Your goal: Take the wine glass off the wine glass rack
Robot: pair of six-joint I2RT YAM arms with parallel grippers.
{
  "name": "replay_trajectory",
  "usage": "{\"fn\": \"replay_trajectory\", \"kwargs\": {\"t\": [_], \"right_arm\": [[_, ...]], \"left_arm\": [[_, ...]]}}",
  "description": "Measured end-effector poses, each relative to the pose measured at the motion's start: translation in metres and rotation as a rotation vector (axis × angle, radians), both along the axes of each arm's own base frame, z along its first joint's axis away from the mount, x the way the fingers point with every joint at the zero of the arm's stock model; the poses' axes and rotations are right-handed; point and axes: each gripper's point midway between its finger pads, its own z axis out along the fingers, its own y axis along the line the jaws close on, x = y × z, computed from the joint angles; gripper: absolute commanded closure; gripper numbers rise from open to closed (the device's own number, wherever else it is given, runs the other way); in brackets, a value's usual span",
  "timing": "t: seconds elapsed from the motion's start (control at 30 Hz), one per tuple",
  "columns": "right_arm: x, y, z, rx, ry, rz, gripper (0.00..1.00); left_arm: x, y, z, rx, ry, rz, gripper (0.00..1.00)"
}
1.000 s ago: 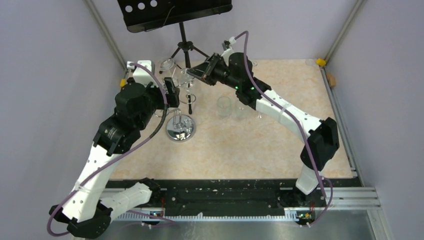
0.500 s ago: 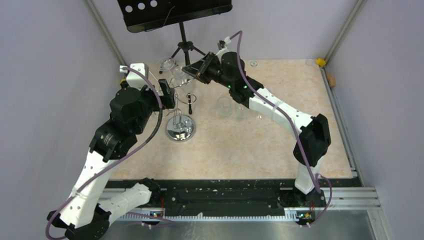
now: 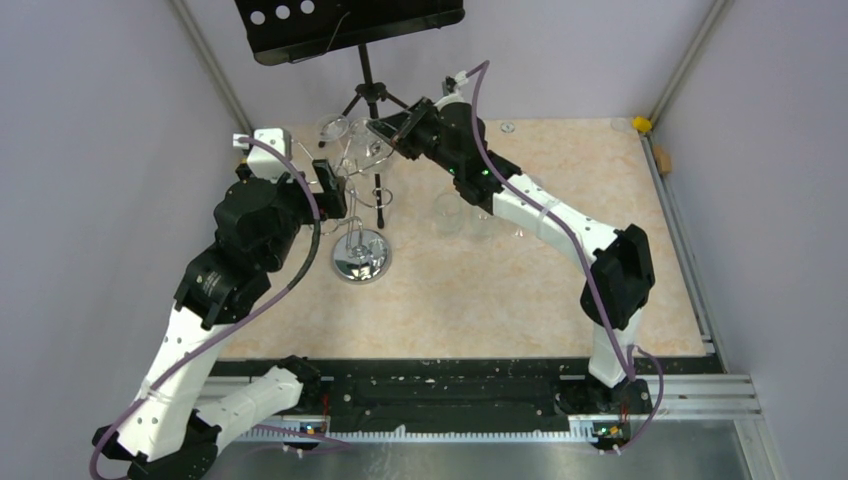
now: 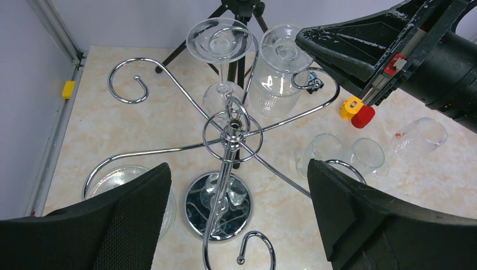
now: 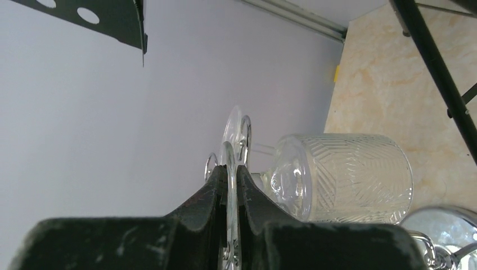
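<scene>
The chrome wine glass rack [image 4: 228, 132] stands on its round mirrored base [image 3: 362, 258] at the table's back left. A patterned wine glass [image 4: 275, 84] hangs upside down from a far loop arm. My right gripper [image 5: 228, 174] is shut on the thin edge of this glass's foot, with the bowl [image 5: 349, 177] just to its right. In the top view the right gripper [image 3: 385, 130] sits at the rack's far top. A second wine glass [image 4: 219, 40] hangs beside it. My left gripper [image 4: 236, 185] is open and empty, hovering above the rack with its post between the fingers.
A black tripod music stand [image 3: 345, 25] stands just behind the rack. Loose glasses [image 3: 447, 213] stand or lie on the table right of the rack. Another round glass [image 4: 121, 180] shows under my left finger. Frame rails and walls close in at the left and back.
My right gripper has moved slightly back over the rack's top. My left arm has shifted slightly left and to the front.
</scene>
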Motion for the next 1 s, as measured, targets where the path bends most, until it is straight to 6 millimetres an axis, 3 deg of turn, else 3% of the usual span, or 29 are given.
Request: {"fn": "replay_trajectory", "kwargs": {"t": [0.5, 0.7, 0.87, 1.0], "right_arm": [[0.029, -0.026, 0.002, -0.053, -0.075, -0.185, 1.0], [0.032, -0.06, 0.009, -0.061, -0.085, -0.236, 1.0], [0.018, -0.096, 0.025, -0.048, -0.1, -0.269, 1.0], [-0.01, -0.123, 0.047, -0.021, -0.123, -0.275, 1.0]], "left_arm": [[-0.004, -0.01, -0.001, -0.035, 0.011, -0.051, 0.06], [-0.014, -0.024, 0.009, -0.079, -0.001, -0.147, 0.09], [-0.021, -0.049, 0.016, -0.114, -0.005, -0.284, 0.09], [-0.025, -0.075, 0.022, -0.139, -0.023, -0.423, 0.09]]}}
